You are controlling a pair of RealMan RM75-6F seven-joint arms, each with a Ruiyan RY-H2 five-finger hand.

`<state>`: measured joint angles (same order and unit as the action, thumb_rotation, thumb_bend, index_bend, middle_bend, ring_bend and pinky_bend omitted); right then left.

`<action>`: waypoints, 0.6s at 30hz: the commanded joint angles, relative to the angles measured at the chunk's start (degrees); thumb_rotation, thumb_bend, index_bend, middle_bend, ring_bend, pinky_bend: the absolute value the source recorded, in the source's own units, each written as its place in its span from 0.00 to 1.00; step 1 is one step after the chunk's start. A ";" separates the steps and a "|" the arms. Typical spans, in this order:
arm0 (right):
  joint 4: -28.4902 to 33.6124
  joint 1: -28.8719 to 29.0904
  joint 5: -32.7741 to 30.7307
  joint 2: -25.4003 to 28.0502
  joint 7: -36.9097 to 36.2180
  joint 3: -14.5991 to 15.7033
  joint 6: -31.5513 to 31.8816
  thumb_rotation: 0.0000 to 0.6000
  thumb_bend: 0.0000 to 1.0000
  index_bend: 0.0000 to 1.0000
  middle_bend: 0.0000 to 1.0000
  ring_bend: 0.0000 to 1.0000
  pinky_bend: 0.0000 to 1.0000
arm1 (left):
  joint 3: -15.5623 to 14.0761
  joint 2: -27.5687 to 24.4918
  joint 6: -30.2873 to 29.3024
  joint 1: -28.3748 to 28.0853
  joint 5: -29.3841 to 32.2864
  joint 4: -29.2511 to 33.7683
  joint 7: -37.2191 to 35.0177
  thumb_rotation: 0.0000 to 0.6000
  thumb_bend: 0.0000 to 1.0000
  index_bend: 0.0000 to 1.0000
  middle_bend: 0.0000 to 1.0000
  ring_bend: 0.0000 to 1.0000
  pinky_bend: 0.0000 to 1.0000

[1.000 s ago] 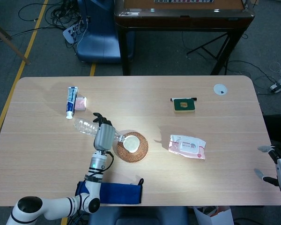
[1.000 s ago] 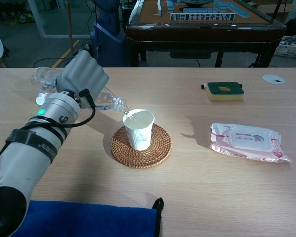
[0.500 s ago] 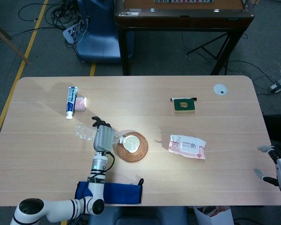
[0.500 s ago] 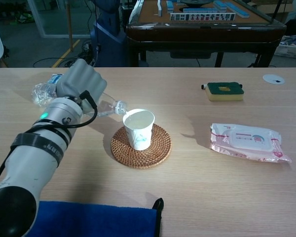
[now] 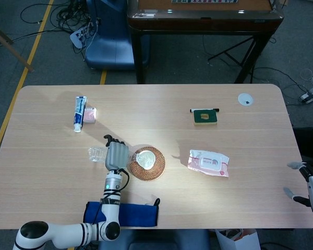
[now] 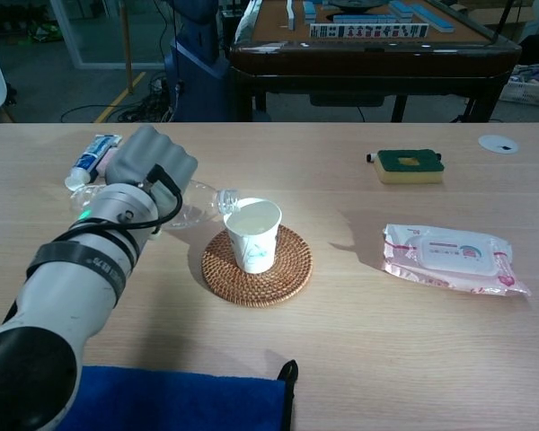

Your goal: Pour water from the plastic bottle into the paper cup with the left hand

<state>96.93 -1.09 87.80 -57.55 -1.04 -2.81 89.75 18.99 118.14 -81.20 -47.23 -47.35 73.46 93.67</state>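
The left hand (image 6: 146, 171) is wrapped around the plastic bottle (image 6: 193, 203), holding it lying nearly level, with the open neck just beside the rim of the paper cup (image 6: 254, 233) on the cup's left. No stream is visible at the neck, and the cup looks well filled with water. The cup stands on a round woven coaster (image 6: 287, 266) near the middle of the tabletop (image 6: 359, 341).

The main risk, as I judge it, is contact: the neck sits so close to the rim that a small drift to the right or downward could nudge the light cup, tip it, and spill it across the coaster. Tilting the bottle again could overfill the cup. If the bottle is righted too quickly, leftover water could slosh out onto the tabletop between bottle and cup. A squeeze on the thin plastic could also push water out.

A blue cloth (image 6: 162, 400) lies at the near edge, a wet-wipe pack (image 6: 451, 259) to the right and a toothpaste tube (image 5: 79, 113) behind the hand. The right hand (image 5: 309, 185) hangs off the far right edge with its fingers apart, holding nothing.
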 commanded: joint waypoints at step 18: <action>-0.09 0.18 -0.03 -0.34 0.64 0.15 -0.49 1.00 0.05 0.36 0.39 0.25 0.48 | 1.26 -7.40 0.13 3.67 -2.83 7.02 -21.96 1.00 0.15 0.73 0.81 0.44 0.26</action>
<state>96.84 -0.91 87.75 -57.87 -0.42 -2.67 89.27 20.16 111.90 -80.84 -44.44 -49.75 79.51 73.28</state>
